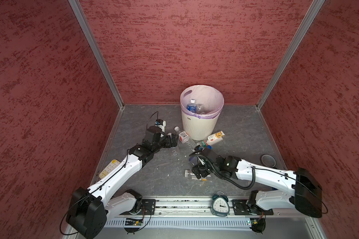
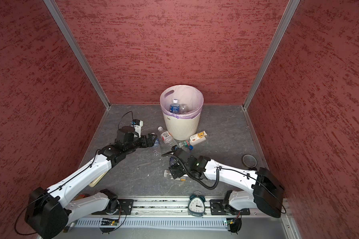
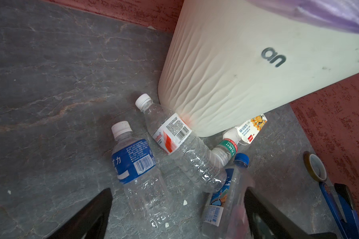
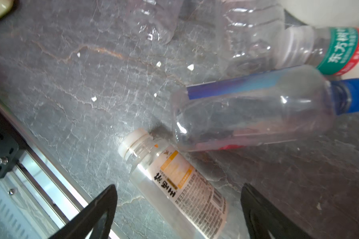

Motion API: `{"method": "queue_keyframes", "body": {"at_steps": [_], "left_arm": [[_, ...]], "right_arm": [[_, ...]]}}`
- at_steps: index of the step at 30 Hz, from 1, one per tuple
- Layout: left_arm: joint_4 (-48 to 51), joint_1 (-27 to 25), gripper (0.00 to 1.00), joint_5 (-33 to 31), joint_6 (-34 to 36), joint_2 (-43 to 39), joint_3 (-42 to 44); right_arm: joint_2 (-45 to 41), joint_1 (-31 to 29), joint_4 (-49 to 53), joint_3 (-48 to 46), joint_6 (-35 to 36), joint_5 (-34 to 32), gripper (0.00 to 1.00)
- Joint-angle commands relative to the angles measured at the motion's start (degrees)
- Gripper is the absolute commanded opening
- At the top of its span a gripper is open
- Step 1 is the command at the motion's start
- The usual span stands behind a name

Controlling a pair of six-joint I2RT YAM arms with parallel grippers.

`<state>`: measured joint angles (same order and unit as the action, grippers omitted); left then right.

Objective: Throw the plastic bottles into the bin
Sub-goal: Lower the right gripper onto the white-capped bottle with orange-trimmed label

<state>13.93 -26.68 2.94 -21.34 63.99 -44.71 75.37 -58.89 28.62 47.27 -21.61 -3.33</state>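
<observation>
Our left gripper (image 3: 177,192) hangs with jaws spread over a blue-label bottle (image 3: 133,163) that lies on the desk (image 1: 153,175), cap pointing far. Just right of it, a red-white bottle (image 3: 174,136) lies against the bin (image 1: 198,126), cap far-left. Our right gripper (image 4: 178,188), jaws also apart, straddles a white-orange bottle (image 4: 180,182) lying left-right, cap left. A blue-cap bottle (image 4: 253,109) crowds it on the far side. We see a binned bottle (image 1: 191,106), cap up.
</observation>
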Motion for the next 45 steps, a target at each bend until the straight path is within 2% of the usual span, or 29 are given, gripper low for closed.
{"method": "queue_keyframes", "body": {"at_steps": [1, 21, 30, 38, 45], "left_arm": [[-0.14, 0.44, 0.99, 0.80, -0.69, -1.30, 0.21], [-1.84, 1.53, 0.99, 2.37, -1.50, 0.09, 2.53], [-2.10, 2.23, 1.00, 2.86, -1.51, 0.09, 3.24], [-2.68, 2.64, 1.00, 3.60, -1.83, 0.56, 3.33], [-2.43, 2.69, 0.99, 3.85, -1.95, 0.53, 3.13]], "right_arm": [[0.93, -1.18, 2.30, 1.75, 1.19, -2.73, 0.95], [8.92, -4.01, 3.15, 3.10, 1.99, -2.13, 0.95], [12.72, -5.18, 4.47, 4.92, 3.23, -2.48, 0.86], [14.44, -5.79, 5.64, 6.31, 4.19, -3.10, 0.70], [16.32, -6.15, 5.96, 7.10, 5.25, -3.23, 0.70]]}}
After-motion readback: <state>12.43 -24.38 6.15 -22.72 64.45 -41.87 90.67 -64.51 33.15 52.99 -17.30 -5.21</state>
